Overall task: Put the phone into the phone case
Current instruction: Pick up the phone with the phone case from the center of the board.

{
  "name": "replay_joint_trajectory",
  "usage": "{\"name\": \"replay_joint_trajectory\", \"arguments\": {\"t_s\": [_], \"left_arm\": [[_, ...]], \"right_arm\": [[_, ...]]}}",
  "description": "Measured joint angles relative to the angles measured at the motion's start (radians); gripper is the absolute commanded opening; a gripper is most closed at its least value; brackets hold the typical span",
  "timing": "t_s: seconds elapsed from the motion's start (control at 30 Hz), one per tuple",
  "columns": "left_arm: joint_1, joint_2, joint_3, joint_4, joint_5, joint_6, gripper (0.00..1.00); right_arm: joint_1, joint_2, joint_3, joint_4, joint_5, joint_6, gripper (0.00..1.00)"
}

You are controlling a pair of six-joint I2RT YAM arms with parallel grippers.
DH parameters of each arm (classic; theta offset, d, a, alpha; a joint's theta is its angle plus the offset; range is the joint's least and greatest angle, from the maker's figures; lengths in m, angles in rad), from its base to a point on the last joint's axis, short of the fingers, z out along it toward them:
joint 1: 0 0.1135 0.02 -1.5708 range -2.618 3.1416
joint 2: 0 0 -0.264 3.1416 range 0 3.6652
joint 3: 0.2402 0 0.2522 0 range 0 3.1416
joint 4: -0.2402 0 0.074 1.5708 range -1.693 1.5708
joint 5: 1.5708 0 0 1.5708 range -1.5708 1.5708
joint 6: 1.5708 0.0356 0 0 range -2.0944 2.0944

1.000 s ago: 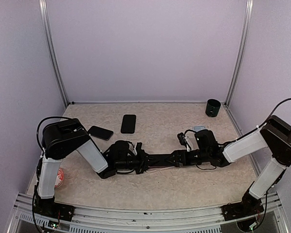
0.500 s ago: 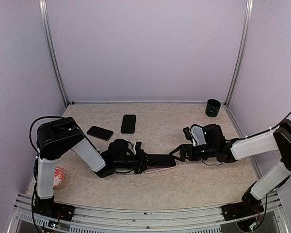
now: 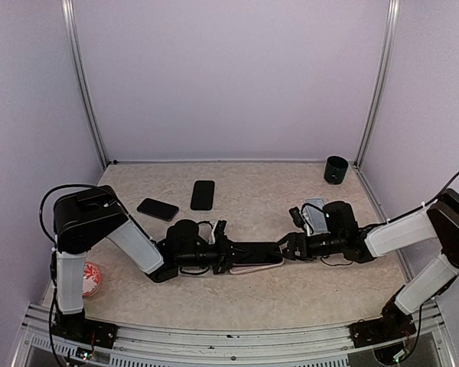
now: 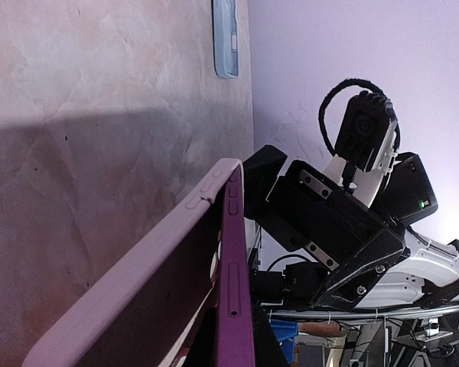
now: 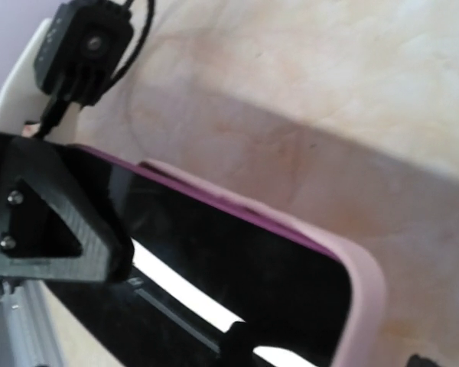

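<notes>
- Red and white round thing (image 3: 93,279): nearest the arm bases, well to the left of the phone, beside the left arm's upright.
- Phone (image 3: 252,251): purple-edged with a dark screen, lying lengthwise at mid-table between the 2 grippers. The wrist views show it partly seated in the pink phone case (image 4: 138,283), whose rim wraps its end.
- Left gripper (image 3: 228,252): clenched tight on the phone's left end. Its own camera shows just its fingertips.
- Right gripper (image 3: 288,248): jaws spread wide at the phone's right end. 1 of its fingers (image 5: 53,222) lies over the screen, and I cannot tell whether it touches.
- Table (image 3: 291,294): a pale mottled top that carries everything.
- Angled black phone (image 3: 157,209): beyond the phone and to its left, lying flat.
- Spare black phone (image 3: 203,194): farther back, just right of the angled one.
- Pale blue case (image 3: 314,203): beyond the phone's right end, behind the right wrist.
- Dark cup (image 3: 336,169): farthest from the phone, upright in the back right corner.
</notes>
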Motion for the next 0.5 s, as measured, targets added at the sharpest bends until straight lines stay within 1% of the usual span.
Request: {"name": "replay_joint_trajectory", "arguments": {"t_s": [0.17,0.5], "left_arm": [[-0.009,-0.008,0.000,0.010,0.009,0.016,0.00],[-0.031,-0.024,0.002,0.014,0.016,0.048,0.00]], "right_arm": [[0.000,0.027,-0.017,0.069,-0.052,0.037,0.98],[0.000,0.065,-0.033,0.193,-0.124,0.108,0.91]]}}
